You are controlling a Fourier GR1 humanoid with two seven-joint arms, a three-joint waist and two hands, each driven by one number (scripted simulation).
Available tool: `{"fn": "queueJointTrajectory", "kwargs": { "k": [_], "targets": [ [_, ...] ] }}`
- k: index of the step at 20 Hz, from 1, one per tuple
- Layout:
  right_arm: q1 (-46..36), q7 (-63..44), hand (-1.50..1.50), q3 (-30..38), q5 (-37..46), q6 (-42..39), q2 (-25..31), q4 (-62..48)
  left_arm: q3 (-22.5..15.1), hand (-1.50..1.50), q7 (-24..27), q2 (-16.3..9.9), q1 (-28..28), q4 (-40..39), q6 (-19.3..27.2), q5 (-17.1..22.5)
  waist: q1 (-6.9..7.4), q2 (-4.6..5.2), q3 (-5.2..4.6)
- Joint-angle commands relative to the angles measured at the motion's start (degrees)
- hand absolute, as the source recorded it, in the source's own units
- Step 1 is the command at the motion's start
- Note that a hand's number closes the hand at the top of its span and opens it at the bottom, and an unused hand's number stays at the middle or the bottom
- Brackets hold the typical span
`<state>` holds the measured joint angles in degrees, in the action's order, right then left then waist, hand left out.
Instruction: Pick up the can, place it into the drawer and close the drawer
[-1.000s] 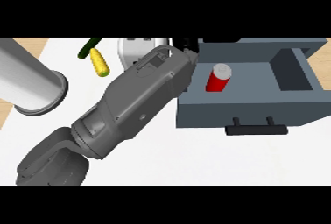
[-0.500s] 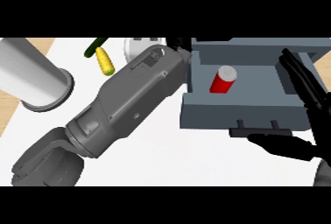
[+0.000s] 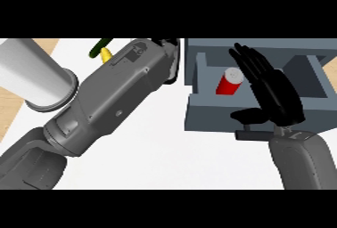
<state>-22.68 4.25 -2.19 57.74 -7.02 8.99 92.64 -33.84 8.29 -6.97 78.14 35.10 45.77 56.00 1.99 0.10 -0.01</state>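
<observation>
Red can (image 3: 228, 83) with a pale top standing upright inside the open grey drawer (image 3: 211, 116), toward the middle of the compartment, touching no hand. Drawer pulled out over the white counter (image 3: 164, 151), its front wall nearest the lower edge, a dark handle (image 3: 251, 134) showing on that front.

Right hand (image 3: 273, 91) black, spread flat above the drawer's right half, fingers straight and pointing away toward the back wall, thumb (image 3: 248, 116) stuck out to the left over the front wall. Nothing held. Grey right forearm (image 3: 304, 162) rising from the lower edge, covering part of the handle.

Left forearm (image 3: 105, 104) large and grey, running diagonally from lower left up to the drawer's left wall. Left hand (image 3: 172, 62) almost wholly hidden behind its own wrist, only a dark sliver showing just beside the drawer's left wall; fingers impossible to judge.

At upper left, a pale grey cylinder (image 3: 36, 78) standing upright near the counter's edge. Past the left forearm, a yellow and green object (image 3: 100, 48), mostly covered, too hidden to name.
</observation>
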Motion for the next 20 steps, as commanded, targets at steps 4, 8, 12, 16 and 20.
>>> {"fn": "queueJointTrajectory", "kwargs": {
  "k": [4,8,12,16,20],
  "targets": [
    [-7.48,3.41,-1.50,0.04,7.71,12.30,-0.70,-21.36,-0.09,-1.50,-4.32,-4.54,-2.50,3.86,0.07,-2.32,-0.08,0.11,0.06],
    [-13.10,2.52,-1.50,1.32,9.83,17.25,-2.52,-32.94,1.02,-1.50,-4.62,-7.87,-5.61,9.56,0.30,-3.09,0.44,0.04,0.04],
    [-13.65,2.47,-1.50,2.51,13.99,25.27,-1.28,-41.65,-0.78,-1.50,-7.83,-11.03,-8.82,15.55,1.56,-4.41,1.29,-0.04,0.06],
    [-19.47,2.24,-1.50,3.81,15.84,30.67,-2.36,-51.01,-0.54,-1.50,-9.87,-11.20,-7.59,18.33,3.09,-5.49,1.39,0.27,0.09],
    [-23.03,3.12,-1.50,6.04,15.57,34.78,-2.21,-56.85,0.57,-1.50,-8.31,-12.41,-10.67,17.33,0.92,-6.32,0.93,0.72,0.09]
  ]
}}
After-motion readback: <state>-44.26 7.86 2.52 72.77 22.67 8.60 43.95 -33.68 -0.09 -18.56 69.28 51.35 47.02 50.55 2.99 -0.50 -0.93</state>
